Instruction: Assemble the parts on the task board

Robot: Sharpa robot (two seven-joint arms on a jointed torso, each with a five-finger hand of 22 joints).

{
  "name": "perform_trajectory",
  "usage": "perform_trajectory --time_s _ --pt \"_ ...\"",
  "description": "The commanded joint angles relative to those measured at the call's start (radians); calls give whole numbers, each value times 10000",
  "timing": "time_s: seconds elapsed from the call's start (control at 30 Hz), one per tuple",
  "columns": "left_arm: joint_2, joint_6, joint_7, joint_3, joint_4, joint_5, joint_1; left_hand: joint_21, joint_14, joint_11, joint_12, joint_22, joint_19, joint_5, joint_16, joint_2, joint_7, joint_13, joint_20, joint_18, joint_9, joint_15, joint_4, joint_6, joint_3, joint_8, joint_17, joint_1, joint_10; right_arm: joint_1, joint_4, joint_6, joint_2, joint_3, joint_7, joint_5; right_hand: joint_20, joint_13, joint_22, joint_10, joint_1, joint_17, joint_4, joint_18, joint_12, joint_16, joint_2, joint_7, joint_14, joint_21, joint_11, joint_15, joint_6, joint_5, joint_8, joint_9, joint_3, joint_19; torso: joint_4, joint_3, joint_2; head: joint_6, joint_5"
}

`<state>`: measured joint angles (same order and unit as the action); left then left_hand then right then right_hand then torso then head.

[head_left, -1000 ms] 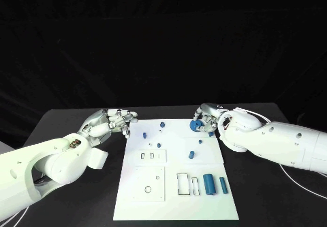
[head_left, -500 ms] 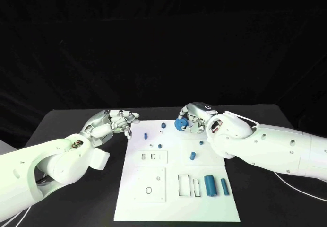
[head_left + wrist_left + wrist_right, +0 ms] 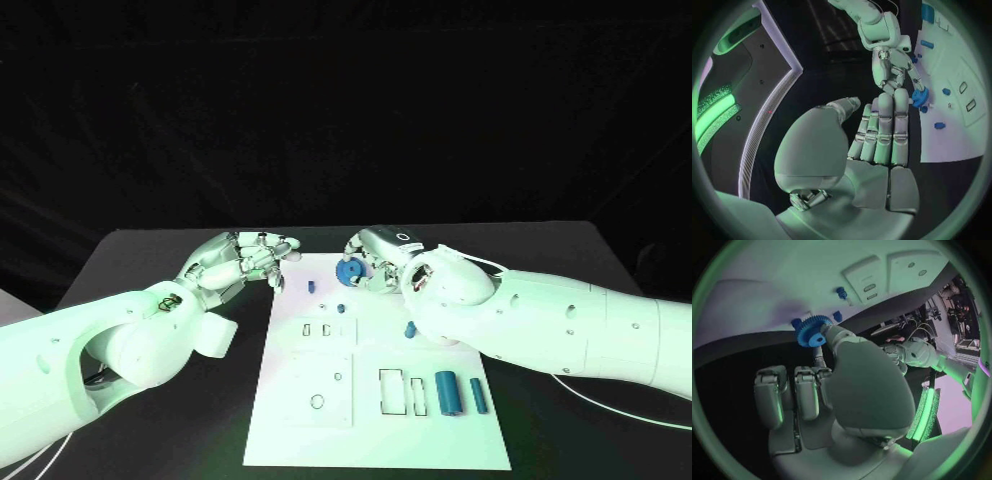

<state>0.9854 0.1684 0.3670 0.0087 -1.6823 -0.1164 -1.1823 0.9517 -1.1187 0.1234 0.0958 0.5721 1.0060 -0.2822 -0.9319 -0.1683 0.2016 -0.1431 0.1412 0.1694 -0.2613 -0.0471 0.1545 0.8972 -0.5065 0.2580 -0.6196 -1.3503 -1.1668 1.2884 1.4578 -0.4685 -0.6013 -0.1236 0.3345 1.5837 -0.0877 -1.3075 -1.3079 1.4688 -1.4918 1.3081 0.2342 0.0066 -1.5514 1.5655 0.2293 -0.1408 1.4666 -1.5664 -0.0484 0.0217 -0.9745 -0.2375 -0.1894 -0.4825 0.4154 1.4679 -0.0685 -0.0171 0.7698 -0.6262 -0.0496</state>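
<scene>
Now right hand (image 3: 387, 262) pinches blue gear (image 3: 349, 269); left hand (image 3: 242, 257) curled, holding nothing.

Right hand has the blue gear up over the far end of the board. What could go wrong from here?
The right hand holds the blue gear only by its fingertips, so it may slip. Small blue pegs stand just below; a low pass might knock them. The left hand hovers close by, so the hands could collide.

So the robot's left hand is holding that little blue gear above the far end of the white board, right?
Not quite: the right hand holds the blue gear, not the left hand, which holds nothing. The head view shows it above the far end of the white board.
</scene>
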Motion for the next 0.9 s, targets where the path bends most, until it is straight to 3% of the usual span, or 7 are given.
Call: perform_trajectory --time_s 0.03,0.37,0.53,0.7,0.9 --pt "-28 -201 10 8 -21 -1 -13 35 62 24 -55 8 -68 13 -61 24 3 -15 5 138 -8 -14 -12 -75 -71 -20 9 -24 77 -118 -205 15 193 -14 -130 234 69 -2453 -2629 850 88 2565 -12 -66 -5 32 19 173 1028 -44 54 39 -333 -48 -292 -152 68 1029 5 -10 2 -19 27" --pt "-101 -232 8 8 66 -9 -12 47 66 24 -56 15 -78 10 -60 29 2 -17 6 139 -11 -15 -26 -78 -84 -21 11 -34 79 -349 -784 141 641 -27 -176 260 66 -2451 -2629 849 136 2551 -8 -66 -3 27 47 164 1025 -44 46 34 -302 -46 -279 -147 86 1029 -2 -3 1 -62 36" --pt "-121 -250 1 8 87 -12 -11 47 66 24 -56 15 -78 10 -60 29 2 -17 6 139 -11 -15 -26 -78 -84 -21 11 -34 79 -431 -1126 121 883 -31 -175 401 66 -2451 -2629 849 136 2551 -8 -66 -3 27 47 164 1025 -44 46 34 -302 -46 -279 -147 86 1029 57 -29 -6 -62 78" --pt "-132 -285 -35 7 96 -26 -11 47 66 24 -56 15 -78 10 -60 29 2 -17 6 139 -11 -15 -26 -78 -84 -21 11 -34 79 -462 -1331 90 1025 -32 -130 482 64 -2453 -2629 851 155 2551 -8 -66 -5 27 60 161 1025 -44 43 31 -290 -44 -274 -145 93 1029 15 -18 -2 -56 31" --pt "-131 -309 -60 7 105 -36 -11 47 66 24 -56 15 -78 10 -60 29 2 -17 6 139 -11 -15 -26 -78 -84 -21 11 -34 79 -474 -1434 30 1103 -31 -75 550 63 -2449 -2629 846 167 2543 -8 -66 0 25 67 160 1023 -44 42 30 -287 -42 -273 -145 97 1029 12 -18 -7 -72 30"
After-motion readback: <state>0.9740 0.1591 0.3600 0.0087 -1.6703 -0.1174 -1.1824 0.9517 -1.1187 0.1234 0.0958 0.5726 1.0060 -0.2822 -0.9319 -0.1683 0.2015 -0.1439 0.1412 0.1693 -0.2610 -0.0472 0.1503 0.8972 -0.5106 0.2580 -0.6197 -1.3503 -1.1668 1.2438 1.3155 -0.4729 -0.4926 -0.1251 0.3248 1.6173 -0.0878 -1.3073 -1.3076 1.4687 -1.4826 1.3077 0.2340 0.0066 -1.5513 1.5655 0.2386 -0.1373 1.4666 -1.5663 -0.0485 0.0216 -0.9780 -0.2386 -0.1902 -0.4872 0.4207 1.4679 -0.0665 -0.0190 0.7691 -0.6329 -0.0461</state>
